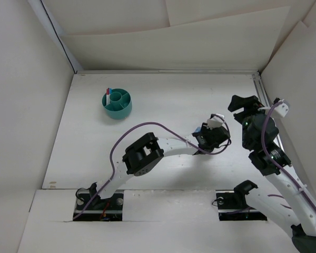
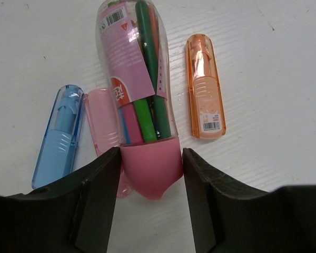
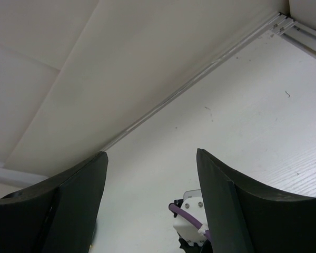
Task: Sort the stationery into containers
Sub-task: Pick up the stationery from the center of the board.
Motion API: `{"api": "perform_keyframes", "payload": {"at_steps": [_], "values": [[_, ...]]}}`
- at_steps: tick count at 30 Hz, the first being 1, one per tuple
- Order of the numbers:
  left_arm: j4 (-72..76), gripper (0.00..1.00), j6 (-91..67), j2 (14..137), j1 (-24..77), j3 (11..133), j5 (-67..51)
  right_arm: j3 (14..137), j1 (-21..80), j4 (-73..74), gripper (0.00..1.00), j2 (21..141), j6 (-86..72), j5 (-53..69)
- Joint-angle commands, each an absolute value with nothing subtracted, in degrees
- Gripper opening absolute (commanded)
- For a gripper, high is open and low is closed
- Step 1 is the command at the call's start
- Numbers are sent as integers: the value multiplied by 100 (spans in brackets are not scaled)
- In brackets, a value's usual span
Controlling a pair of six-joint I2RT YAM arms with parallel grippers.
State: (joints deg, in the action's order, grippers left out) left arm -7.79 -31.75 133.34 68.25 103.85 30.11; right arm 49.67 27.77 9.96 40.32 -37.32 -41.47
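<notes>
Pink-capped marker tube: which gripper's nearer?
Left. The left gripper straddles the cap end of the pink-capped marker tube; the right gripper hangs open, well off to its right.

The clear case [image 2: 127,58] has a pink cap and a pink barcoded label; its pens [image 2: 147,63] are green, pink and orange. Translucent orange marker [image 2: 205,87], blue marker [image 2: 58,137], pink marker [image 2: 102,124]. Teal cup [image 1: 117,109].

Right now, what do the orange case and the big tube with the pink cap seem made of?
Orange case: probably glossy translucent plastic; the inside shows through and it glints. Big tube: clear plastic, since coloured pens show inside. Pink cap: seemingly opaque plastic.
</notes>
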Motion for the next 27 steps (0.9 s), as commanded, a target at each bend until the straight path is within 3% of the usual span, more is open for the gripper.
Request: {"api": "perform_keyframes", "payload": {"at_steps": [1, 7, 8, 27], "values": [[-861, 45, -3120, 13333, 6829, 10617, 3155, 4931, 2742, 765, 74, 4025, -3656, -4087], [-861, 40, -3120, 13386, 6829, 10617, 3208, 4931, 2742, 765, 74, 4025, -3604, -4087], [-914, 44, -3120, 13386, 6829, 10617, 3208, 4931, 2742, 765, 74, 4025, -3604, -4087], [-914, 48, -3173, 13438, 6829, 10512, 3208, 4931, 2742, 765, 74, 3973, -3604, -4087]]}}
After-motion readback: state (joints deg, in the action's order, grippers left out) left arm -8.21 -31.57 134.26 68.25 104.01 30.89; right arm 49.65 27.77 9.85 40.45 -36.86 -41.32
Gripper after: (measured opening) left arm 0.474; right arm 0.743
